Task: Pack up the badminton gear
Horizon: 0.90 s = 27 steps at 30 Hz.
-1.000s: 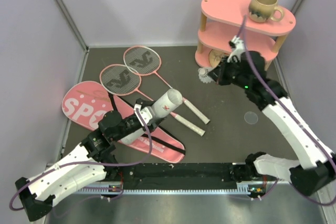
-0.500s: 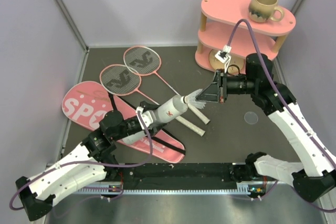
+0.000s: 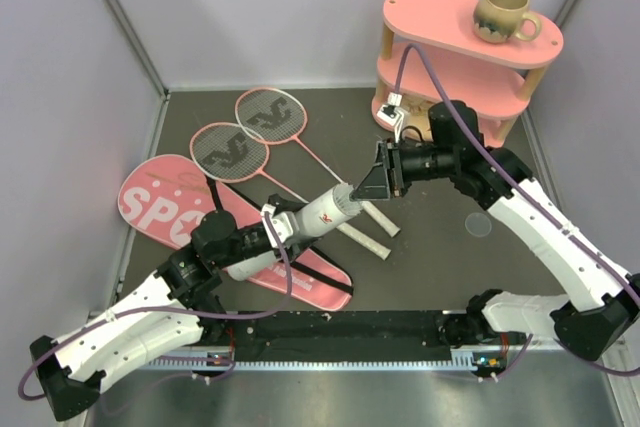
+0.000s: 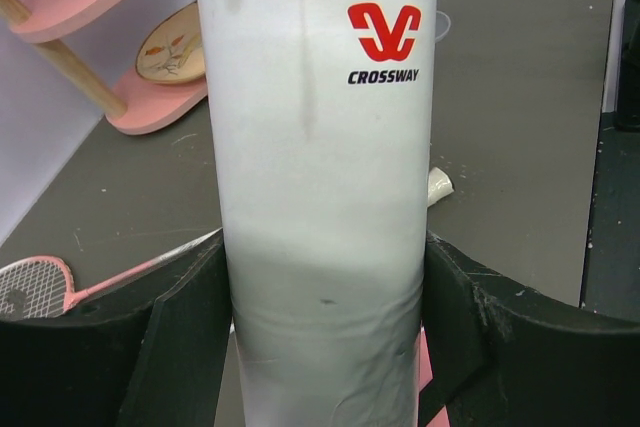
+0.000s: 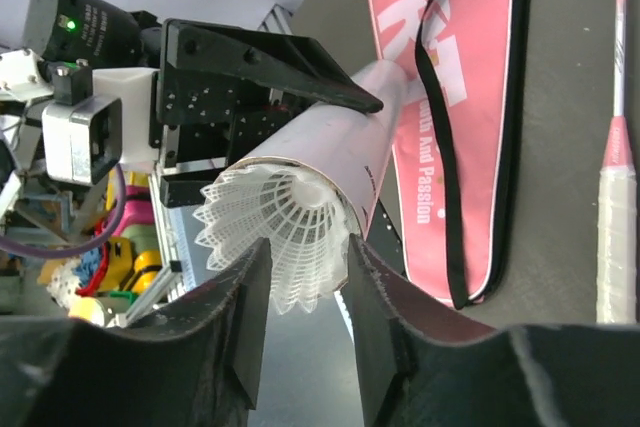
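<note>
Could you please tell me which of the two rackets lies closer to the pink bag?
The front racket, its head almost beside the pink bag; the other racket lies farther back and to the right.

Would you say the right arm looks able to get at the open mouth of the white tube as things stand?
Likely yes: the left end effector holds the white tube with its mouth facing the right end effector, and the shuttlecock between its fingers sits at that mouth, with nothing in the way.

A white shuttlecock (image 5: 283,237) pokes, feathers outward, from the tilted white tube (image 3: 322,210).
</note>
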{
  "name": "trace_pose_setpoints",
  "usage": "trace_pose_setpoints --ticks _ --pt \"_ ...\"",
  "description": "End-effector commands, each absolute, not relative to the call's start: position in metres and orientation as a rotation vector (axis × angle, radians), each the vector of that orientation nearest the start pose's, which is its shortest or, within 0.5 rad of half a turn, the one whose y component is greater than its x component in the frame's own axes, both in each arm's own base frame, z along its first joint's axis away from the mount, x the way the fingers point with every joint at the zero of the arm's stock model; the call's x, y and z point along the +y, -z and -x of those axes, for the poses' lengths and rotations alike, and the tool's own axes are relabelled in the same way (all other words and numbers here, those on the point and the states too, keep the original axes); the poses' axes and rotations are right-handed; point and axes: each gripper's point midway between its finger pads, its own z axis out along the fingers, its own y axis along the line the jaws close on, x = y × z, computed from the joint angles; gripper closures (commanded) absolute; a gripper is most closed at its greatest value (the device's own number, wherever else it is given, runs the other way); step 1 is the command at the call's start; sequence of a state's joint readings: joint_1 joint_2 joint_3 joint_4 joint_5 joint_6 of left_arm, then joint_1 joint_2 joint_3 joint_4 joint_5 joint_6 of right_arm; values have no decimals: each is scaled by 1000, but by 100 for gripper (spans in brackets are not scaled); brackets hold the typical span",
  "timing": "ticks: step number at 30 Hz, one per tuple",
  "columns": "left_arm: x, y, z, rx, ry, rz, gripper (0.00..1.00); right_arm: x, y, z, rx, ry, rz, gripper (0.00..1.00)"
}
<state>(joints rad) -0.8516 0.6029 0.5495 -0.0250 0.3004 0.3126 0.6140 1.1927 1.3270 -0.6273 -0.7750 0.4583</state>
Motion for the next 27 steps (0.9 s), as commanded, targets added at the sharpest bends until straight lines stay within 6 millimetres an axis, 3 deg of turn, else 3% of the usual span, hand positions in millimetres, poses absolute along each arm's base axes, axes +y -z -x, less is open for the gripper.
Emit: trace_pose_setpoints --ticks 1,13,18,22,27 --pt "-249 -278 -159 1170 677 -1079 91 289 -338 -183 2090 -1314 698 61" --pt "-247 -280 -162 1176 659 -1063 91 330 -293 -175 2204 -1191 786 57" --pt "-246 -280 -163 1177 652 -1056 91 334 -282 -178 2221 -1124 775 54" --pt "-245 -279 -165 1181 643 -1049 91 322 -292 -177 2175 -1096 759 45" --pt "-245 -280 -164 1179 644 -1050 91 293 -324 -174 2085 -1183 713 38"
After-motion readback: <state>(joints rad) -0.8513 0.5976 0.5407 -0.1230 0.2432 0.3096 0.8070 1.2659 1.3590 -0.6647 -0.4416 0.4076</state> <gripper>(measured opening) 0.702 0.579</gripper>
